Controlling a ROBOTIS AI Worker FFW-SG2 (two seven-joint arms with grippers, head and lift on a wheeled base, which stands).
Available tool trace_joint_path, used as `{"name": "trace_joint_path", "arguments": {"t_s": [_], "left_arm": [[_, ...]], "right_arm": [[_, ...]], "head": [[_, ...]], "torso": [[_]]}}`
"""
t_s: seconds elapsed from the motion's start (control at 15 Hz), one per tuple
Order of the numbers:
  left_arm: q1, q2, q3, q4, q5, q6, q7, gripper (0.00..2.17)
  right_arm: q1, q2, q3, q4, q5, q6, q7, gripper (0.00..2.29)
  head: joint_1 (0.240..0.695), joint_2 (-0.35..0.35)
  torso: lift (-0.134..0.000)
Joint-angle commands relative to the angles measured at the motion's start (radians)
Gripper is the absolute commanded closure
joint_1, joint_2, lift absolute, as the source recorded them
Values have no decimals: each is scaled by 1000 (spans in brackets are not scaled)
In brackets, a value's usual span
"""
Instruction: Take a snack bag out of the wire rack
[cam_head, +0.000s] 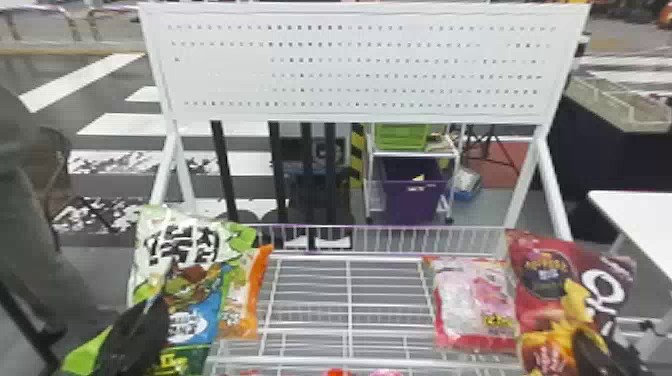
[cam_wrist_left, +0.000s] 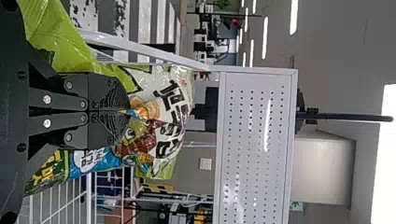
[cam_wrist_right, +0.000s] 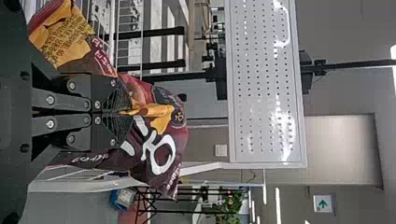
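Note:
At the lower left of the head view my left gripper (cam_head: 137, 327) is shut on a green-and-white snack bag (cam_head: 182, 270), which is held upright at the left side of the wire rack (cam_head: 348, 310). In the left wrist view the left gripper (cam_wrist_left: 127, 111) pinches folds of that bag (cam_wrist_left: 163, 98). On the rack's right side my right gripper (cam_head: 592, 352) is shut on a dark red snack bag (cam_head: 545, 280). The right wrist view shows the right gripper (cam_wrist_right: 122, 112) with its fingers closed over the dark red bag's front (cam_wrist_right: 161, 151).
An orange-edged bag (cam_head: 242, 295) stands beside the green-and-white one. A pink bag (cam_head: 475, 305) lies in the rack next to the dark red one. A white pegboard (cam_head: 360, 65) rises behind the rack, and a white table (cam_head: 640, 215) stands at the right.

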Motion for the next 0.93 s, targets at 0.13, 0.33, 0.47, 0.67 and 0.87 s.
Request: {"name": "trace_joint_path", "arguments": {"t_s": [0.13,0.33,0.47,0.67,0.87], "left_arm": [[5,0,1,-6,-2,-1,2,2074],[7,0,-1,-6,-3,-1,1,2074],[7,-2,-1,-6,-3,-1,1,2074],[7,-2,-1,-6,-5,-1,2,2074],[7,-3,-1,-8,-5,-5,2,2074]], "right_arm": [[2,4,1,1,7,-2,0,2250],[2,5,1,-1,15,-2,0,2253],[4,7,1,-1,15,-8,0,2250],[4,7,0,-3,17,-5,14,2250],[4,7,0,-3,17,-8,14,2250]], "head": [[499,0],[499,0],[499,0],[499,0],[499,0]], "torso": [[0],[0],[0],[0],[0]]}}
